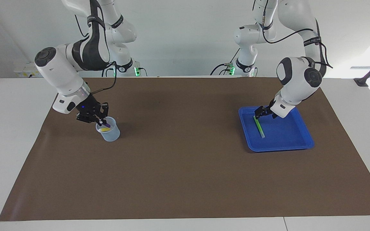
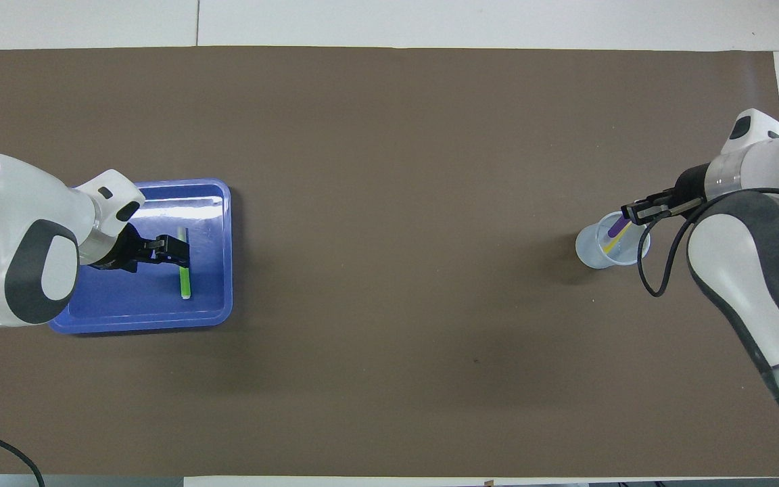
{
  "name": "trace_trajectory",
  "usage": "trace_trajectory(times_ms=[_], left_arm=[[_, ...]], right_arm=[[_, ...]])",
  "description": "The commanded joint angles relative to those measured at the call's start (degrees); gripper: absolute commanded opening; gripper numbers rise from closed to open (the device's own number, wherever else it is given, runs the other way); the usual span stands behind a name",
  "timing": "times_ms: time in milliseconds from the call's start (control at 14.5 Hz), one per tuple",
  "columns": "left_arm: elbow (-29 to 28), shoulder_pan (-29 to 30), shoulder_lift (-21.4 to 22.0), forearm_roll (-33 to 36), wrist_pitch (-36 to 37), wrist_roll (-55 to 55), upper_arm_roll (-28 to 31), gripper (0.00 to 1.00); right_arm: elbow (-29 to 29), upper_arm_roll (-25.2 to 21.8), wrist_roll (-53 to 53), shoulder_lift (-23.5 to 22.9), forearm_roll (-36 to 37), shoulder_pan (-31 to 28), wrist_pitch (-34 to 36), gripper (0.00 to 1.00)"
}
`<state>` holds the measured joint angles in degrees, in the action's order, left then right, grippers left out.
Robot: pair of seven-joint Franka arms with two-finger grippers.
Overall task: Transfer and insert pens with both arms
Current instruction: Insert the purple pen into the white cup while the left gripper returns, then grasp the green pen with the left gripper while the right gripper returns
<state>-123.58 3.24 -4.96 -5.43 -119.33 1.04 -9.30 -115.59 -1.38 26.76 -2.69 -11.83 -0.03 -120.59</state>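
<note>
While the right gripper (image 1: 101,122), clamped on the slim purple marker pen (image 2: 615,226), feeds it into the translucent plastic cup (image 1: 108,132) beside the yellow pen (image 2: 611,245), the left gripper (image 1: 257,115), jaws spread, drops over the green pen (image 1: 259,126) in the blue tray (image 1: 287,146), needing to go lower before it closes.

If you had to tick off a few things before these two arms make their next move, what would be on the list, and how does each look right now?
1. Purple pen gripped by right pincer: ok.
2. Purple pen's tip inside the cup: ok.
3. Yellow pen already in the cup: ok.
4. Cup upright: ok.
5. Left pincer open, down at the end of the green pen nearer the robots: open, but not down yet.
6. Left pincer touching the green pen: cannot tell.
</note>
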Motion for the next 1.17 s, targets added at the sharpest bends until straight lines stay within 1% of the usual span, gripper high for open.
trace_trajectory(times_ms=[0,69,138,206,275,344,413,550,688,826,963,1032,1101], left_arm=[[-1.31,-0.77,-1.53,2.35,-3.44,-1.13,0.16,1.0],[-1.31,-1.21,-2.24,2.62,-4.41,-1.13,0.16,0.99],[-1.22,-1.3,-3.03,2.97,-4.85,-1.13,0.16,0.99],[-1.22,-1.65,-3.56,3.14,-5.73,-1.05,0.16,0.97],[-1.22,-1.74,-4.17,3.15,-6.26,-0.96,0.16,0.95],[-1.22,-1.83,-4.52,3.15,-6.7,-0.96,0.16,0.92],[-1.22,-1.92,-4.62,3.32,-7.05,-0.96,0.16,0.89],[-1.22,-1.92,-4.79,3.32,-7.32,-0.96,0.16,0.84],[-1.22,-1.92,-5.32,3.32,-8.1,-0.96,0.24,0.78],[-0.52,-2.0,-6.89,4.54,-8.11,-0.43,0.16,0.73],[-0.35,-2.0,-7.08,5.25,-7.93,-0.08,0.16,0.63],[0.09,-2.09,-7.08,5.26,-7.5,-0.08,0.24,0.55],[0.53,-2.01,-7.16,5.34,-7.06,-0.08,0.24,0.44]], right_arm=[[-3.32,0.59,2.24,2.33,1.9,-0.76,-2.01,0.0],[-3.59,0.59,2.33,2.51,2.08,-0.76,-2.19,0.0],[-3.59,0.59,2.33,2.51,2.17,-0.68,-1.5,0.21],[-3.59,0.59,2.42,2.51,2.17,-0.68,-1.23,0.45],[-3.24,0.68,2.42,2.51,2.08,-0.76,-1.05,0.66],[-2.63,0.68,2.51,2.42,2.08,-0.85,-0.36,0.95],[-1.14,0.76,2.42,2.25,2.08,-0.77,0.87,1.0],[2.11,0.85,1.72,1.9,1.12,-0.15,3.86,1.0],[5.18,1.99,1.19,1.9,-0.2,0.2,5.62,1.0],[7.39,3.05,-2.13,1.72,-6.15,0.73,8.78,1.0],[8.44,3.66,-8.71,1.81,-12.92,2.74,9.49,1.0],[9.23,3.75,-14.22,1.81,-15.13,4.23,9.67,1.0],[9.68,3.75,-20.02,1.81,-16.8,6.07,9.58,1.0]])
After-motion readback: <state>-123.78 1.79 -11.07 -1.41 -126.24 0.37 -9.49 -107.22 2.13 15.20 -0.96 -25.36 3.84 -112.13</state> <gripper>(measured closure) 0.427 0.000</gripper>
